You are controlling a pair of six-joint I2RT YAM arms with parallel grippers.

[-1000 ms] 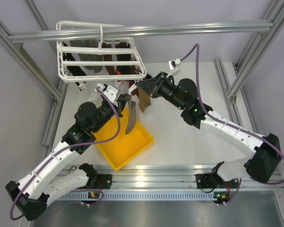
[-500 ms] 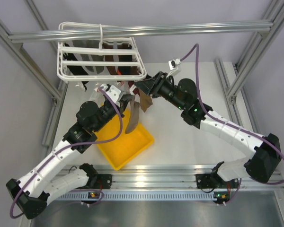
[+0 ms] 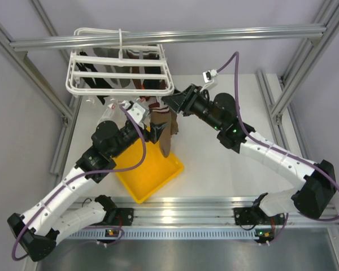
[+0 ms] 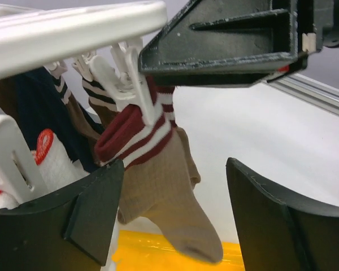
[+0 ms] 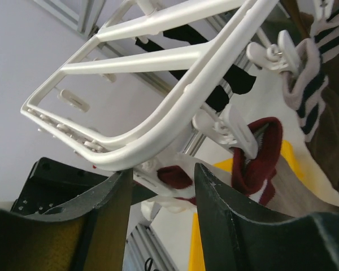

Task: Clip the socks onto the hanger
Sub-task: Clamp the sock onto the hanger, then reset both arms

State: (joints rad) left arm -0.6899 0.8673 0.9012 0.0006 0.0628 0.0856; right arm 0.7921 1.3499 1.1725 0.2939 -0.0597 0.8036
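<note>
I see a tan sock (image 4: pixel 165 186) clipped under the hanger (image 3: pixel 118 75). My left gripper (image 4: pixel 175 169) and right gripper (image 5: pixel 162 169) both stand open just beneath it.

Bright, even, diffuse overhead light; faint soft shadows on the white table (image 3: pixel 220 175); wrist-view foregrounds slightly blurred.

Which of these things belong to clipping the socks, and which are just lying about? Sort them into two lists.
Belong to the job:
- hanger
- tan sock with a red-striped cuff
- clip biting that cuff
- striped sock hung on the frame

Just lying about:
- yellow tray
- white connector on the right arm's cable
</note>
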